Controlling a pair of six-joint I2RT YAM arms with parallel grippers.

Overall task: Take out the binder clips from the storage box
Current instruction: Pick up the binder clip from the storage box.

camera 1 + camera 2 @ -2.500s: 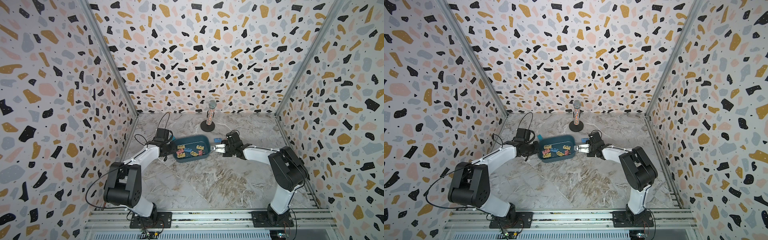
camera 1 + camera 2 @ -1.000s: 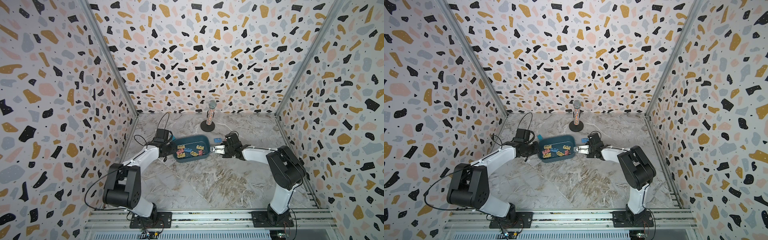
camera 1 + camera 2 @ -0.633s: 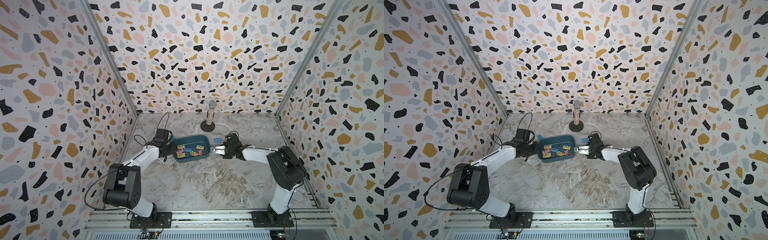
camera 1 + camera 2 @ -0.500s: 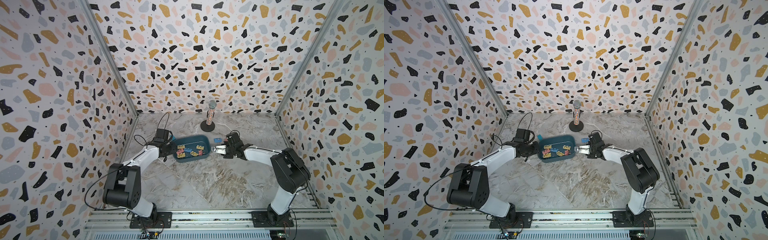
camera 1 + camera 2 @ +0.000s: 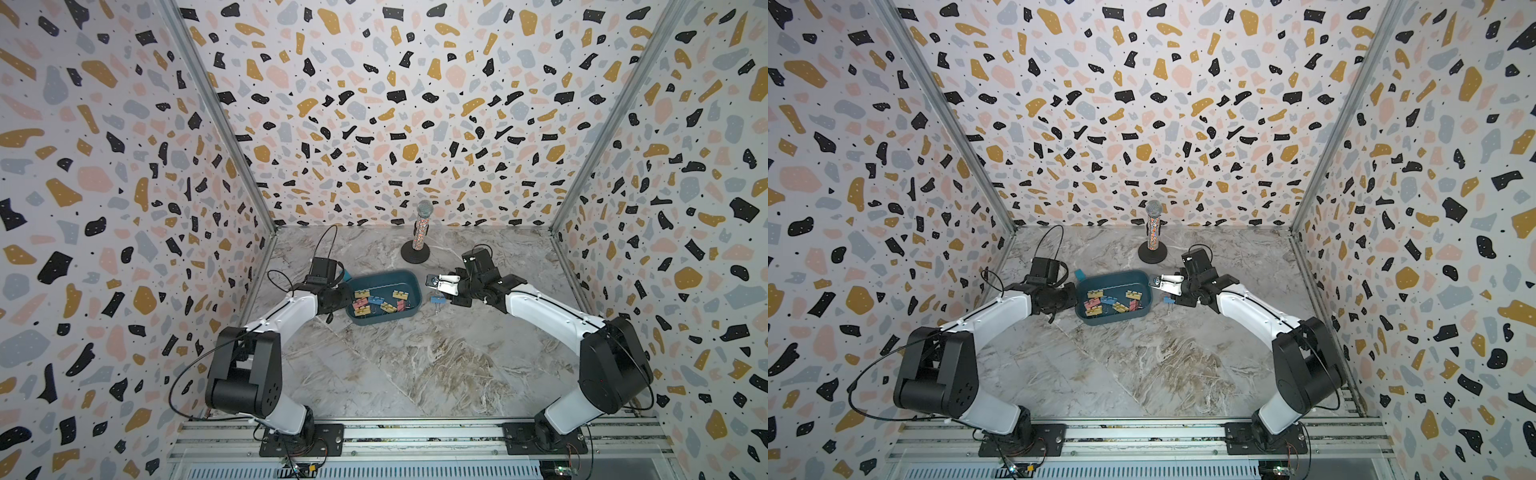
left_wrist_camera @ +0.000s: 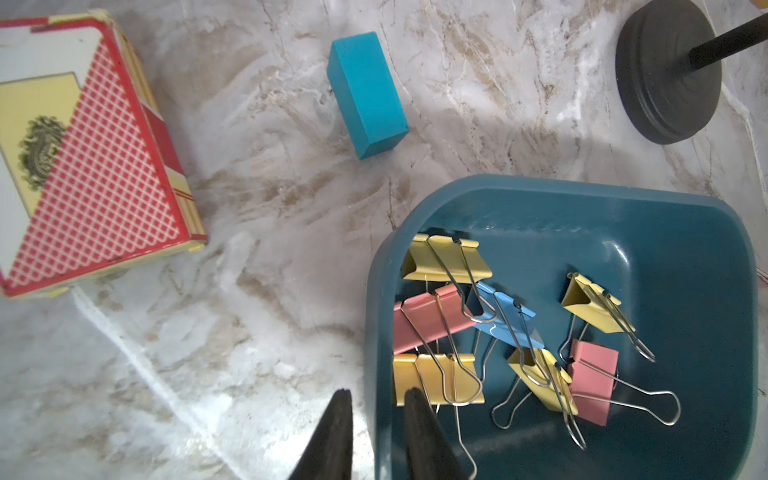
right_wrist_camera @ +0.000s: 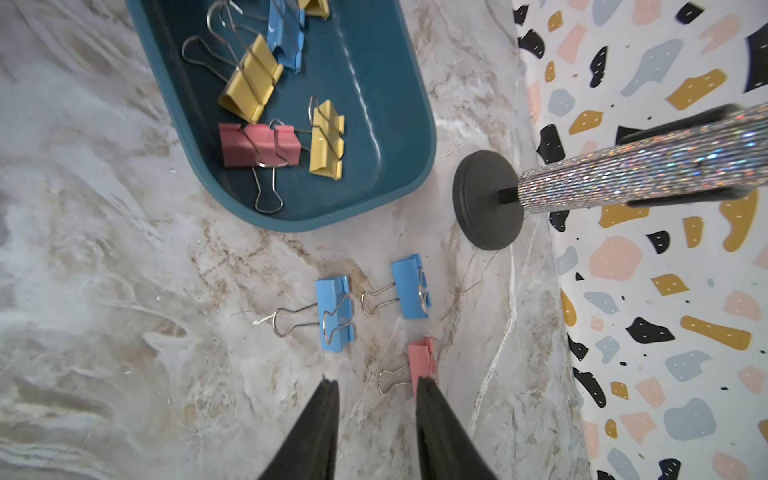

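Seven binder clips [image 6: 498, 328] lie jumbled in the storage box [image 6: 623, 208], a dark teal plastic tub with rounded corners, low walls and a smooth, glossy inside. Four have yellow bodies, two pink and one blue, all of folded sheet with thin silver wire handles, several overlapping.

Three more (two blue clips [image 7: 334, 311] and one pink clip [image 7: 422, 361]) lie flat on the marble-patterned table [image 7: 124, 270], outside the tub and just ahead of the right gripper [image 7: 376, 384]. Its tapered black fingers [image 7: 316, 428] stand apart with nothing between them. The pink clip sits at the tip of one finger; whether they touch cannot be told. The tub lies farther out, beyond the blue clips.

The left gripper [image 6: 376, 399] is part open over the tub's near wall, one finger [image 6: 419, 428] inside just beside a yellow clip, the other outside.

Ahead of the left gripper, outside the tub, rest a bright teal rectangular block [image 6: 365, 89] and a red-and-white checked card box [image 6: 91, 166]. Past the tub's far rim stands a round black base [image 7: 486, 199] carrying a glitter-covered microphone [image 7: 644, 166].
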